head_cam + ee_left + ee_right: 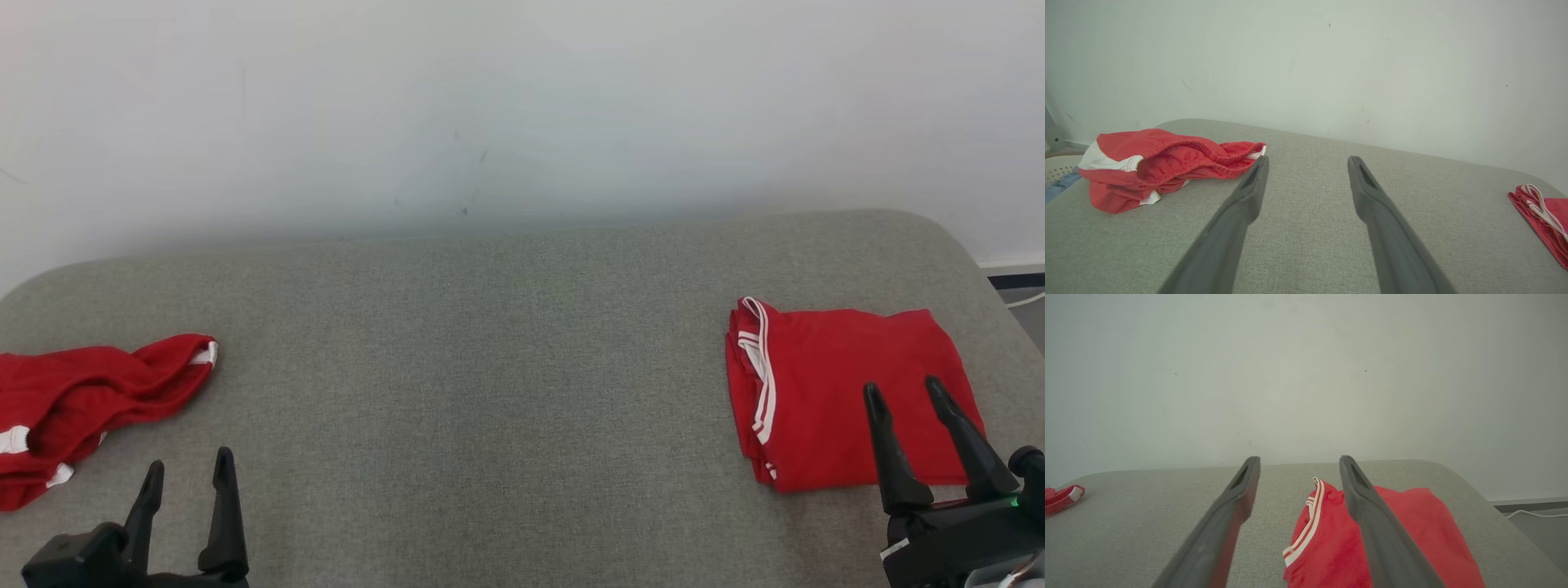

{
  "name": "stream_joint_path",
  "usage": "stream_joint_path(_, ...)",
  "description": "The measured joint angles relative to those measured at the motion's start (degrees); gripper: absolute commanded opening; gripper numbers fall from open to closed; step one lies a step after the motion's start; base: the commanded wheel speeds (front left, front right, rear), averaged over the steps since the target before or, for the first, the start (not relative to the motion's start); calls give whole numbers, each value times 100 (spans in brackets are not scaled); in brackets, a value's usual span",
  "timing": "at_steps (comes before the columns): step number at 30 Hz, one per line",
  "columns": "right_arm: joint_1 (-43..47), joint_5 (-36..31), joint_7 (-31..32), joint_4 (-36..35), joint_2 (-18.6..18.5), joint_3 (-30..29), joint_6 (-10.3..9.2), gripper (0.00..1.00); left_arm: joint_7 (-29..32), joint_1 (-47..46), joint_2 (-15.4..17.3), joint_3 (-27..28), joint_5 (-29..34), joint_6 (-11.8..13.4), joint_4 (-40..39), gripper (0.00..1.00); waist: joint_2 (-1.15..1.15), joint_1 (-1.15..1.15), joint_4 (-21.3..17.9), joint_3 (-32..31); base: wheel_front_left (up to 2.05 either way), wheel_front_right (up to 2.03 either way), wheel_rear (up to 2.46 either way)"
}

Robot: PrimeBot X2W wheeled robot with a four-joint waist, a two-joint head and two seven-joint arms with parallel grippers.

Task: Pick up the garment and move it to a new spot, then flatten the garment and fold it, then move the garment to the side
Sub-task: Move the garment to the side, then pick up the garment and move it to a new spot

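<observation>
A crumpled red garment (pixel 90 400) with white trim lies at the left edge of the grey padded table (pixel 490 367); the left wrist view shows the crumpled garment (pixel 1159 163) with its elastic waistband facing me. A second red garment (pixel 824 376), folded flat with white-striped trim, rests at the right. My left gripper (pixel 189 459) stands open just right of the crumpled garment, nothing between its fingers. My right gripper (pixel 902 384) hovers open over the folded garment's near edge. In the wrist views the left gripper (pixel 1308 159) and right gripper (pixel 1299 459) show spread, empty fingers.
A pale wall (pixel 522 106) rises directly behind the table. A light perforated basket (pixel 1057 169) sits off the table's left end. Past the rounded right corner, a white cable (pixel 1535 514) lies on the floor. Bare grey surface separates the two garments.
</observation>
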Motion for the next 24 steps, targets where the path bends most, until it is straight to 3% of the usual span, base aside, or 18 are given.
stream_joint_path(15,21,-1,-3,12,103,-19,-45,100,0,5,-7,14,-23,-1,51,100,0,0,-28,-38,0,0,0)
stream_joint_path(24,114,21,-7,23,70,-131,-46,100,51,-62,48,3,-7,-8,124,100,0,0,146,-26,0,0,0)
